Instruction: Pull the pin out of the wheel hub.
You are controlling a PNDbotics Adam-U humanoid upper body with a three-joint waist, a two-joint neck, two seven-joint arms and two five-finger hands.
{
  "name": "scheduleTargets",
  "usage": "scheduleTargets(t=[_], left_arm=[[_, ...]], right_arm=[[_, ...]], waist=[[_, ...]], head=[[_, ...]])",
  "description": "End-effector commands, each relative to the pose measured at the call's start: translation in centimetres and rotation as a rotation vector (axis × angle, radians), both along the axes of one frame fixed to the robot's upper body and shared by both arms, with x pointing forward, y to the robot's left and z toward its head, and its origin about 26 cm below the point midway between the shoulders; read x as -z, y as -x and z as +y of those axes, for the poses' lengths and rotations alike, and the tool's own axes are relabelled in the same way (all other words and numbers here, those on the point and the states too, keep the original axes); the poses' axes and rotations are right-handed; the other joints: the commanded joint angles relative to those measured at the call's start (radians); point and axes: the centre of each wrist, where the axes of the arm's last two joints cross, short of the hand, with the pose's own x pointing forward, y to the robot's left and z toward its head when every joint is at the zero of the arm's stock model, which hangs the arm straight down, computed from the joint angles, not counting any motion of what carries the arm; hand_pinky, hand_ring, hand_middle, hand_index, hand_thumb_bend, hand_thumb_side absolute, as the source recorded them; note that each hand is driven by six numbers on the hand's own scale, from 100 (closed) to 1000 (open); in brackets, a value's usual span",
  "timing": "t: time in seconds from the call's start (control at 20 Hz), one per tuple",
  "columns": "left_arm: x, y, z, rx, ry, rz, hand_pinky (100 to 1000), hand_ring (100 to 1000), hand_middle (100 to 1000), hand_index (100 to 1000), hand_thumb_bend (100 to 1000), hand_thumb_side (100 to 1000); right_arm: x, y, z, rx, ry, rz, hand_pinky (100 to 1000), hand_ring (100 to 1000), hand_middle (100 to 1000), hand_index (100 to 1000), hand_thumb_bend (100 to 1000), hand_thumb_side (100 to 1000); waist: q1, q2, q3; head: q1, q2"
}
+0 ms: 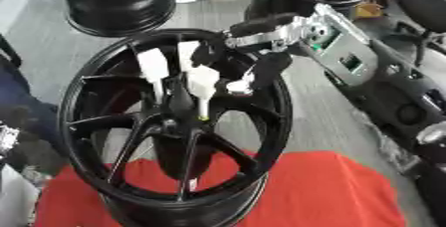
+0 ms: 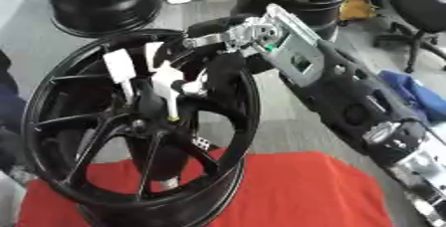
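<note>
The black wheel (image 1: pixel 174 131) lies flat on a red cloth (image 1: pixel 331 191), its spokes meeting at the hub (image 1: pixel 174 121) in the middle, and several white-handled pins stick out of that hub toward the upper rim. The right hand (image 1: pixel 253 74) reaches in from the upper right, over the top of the rim, and its open fingers (image 2: pixel 193 87) sit beside the white handle of the nearest pin (image 1: pixel 203 89), whose thin shaft runs down to the hub and looks still seated there. Two more white handles (image 1: pixel 153 66) stand just beside it to the left, untouched. So the step in hand seems to be the grasp itself, with the pull not yet done; the next move probably calls for drawing the pin straight back along its own line, up and away from the hub, without knocking the neighbouring handles or the spokes. The left hand shows only at the far left edge of the left eye's view. No container holding anything can be made out here
</note>
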Motion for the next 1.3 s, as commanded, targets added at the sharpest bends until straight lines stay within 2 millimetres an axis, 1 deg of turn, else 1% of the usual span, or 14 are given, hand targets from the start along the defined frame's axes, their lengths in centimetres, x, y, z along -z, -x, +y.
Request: scheduleTargets(t=[0.05, 0.35, 0.55, 0.8, 0.9, 1.05, 1.3], left_arm=[[-0.76, -0.16, 0.14, -0.003, -0.01, -0.025, 597, 676, 659, 695, 697, 652], [-0.78, -0.18, 0.1, -0.002, -0.009, -0.025, 596, 676, 659, 694, 700, 652], [-0.81, -0.22, 0.05, -0.001, -0.008, -0.027, 595, 678, 658, 694, 703, 651], [-0.83, -0.24, 0.04, -0.002, -0.008, -0.028, 595, 680, 658, 694, 704, 650], [-0.83, -0.25, 0.02, -0.002, -0.008, -0.027, 595, 680, 657, 694, 705, 650], [-0.83, -0.27, -0.01, -0.001, -0.008, -0.027, 594, 680, 657, 694, 705, 650], [-0.9, -0.31, -0.03, -0.001, -0.007, -0.031, 594, 680, 657, 694, 707, 650]], right_arm=[[-1.27, -0.26, -0.07, 0.0, -0.003, -0.037, 965, 939, 908, 937, 115, 564], [-1.15, -0.44, 0.14, 0.001, -0.003, -0.043, 965, 935, 896, 934, 115, 553], [-1.21, -0.53, 0.39, -0.002, -0.007, -0.051, 966, 934, 897, 935, 125, 529], [-1.31, -0.63, 0.58, -0.008, 0.007, -0.065, 970, 933, 896, 936, 150, 458], [-1.31, -0.7, 0.57, -0.007, 0.018, -0.068, 970, 932, 894, 937, 147, 413], [-1.11, -0.85, 0.44, -0.003, 0.03, -0.066, 970, 931, 891, 936, 144, 374], [-0.61, -1.18, 0.1, 0.011, 0.054, -0.059, 971, 928, 885, 931, 145, 343]], waist=[[0.005, -0.009, 0.002], [0.006, -0.006, 0.005], [0.007, -0.005, 0.009], [0.01, -0.003, 0.016], [0.01, -0.003, 0.017], [0.009, -0.002, 0.017], [0.01, 0.0, 0.02]], head=[[-0.003, -0.002], [-0.006, -0.002], [-0.008, -0.001], [-0.011, -0.002], [-0.011, -0.002], [-0.011, -0.003], [-0.01, -0.003]])
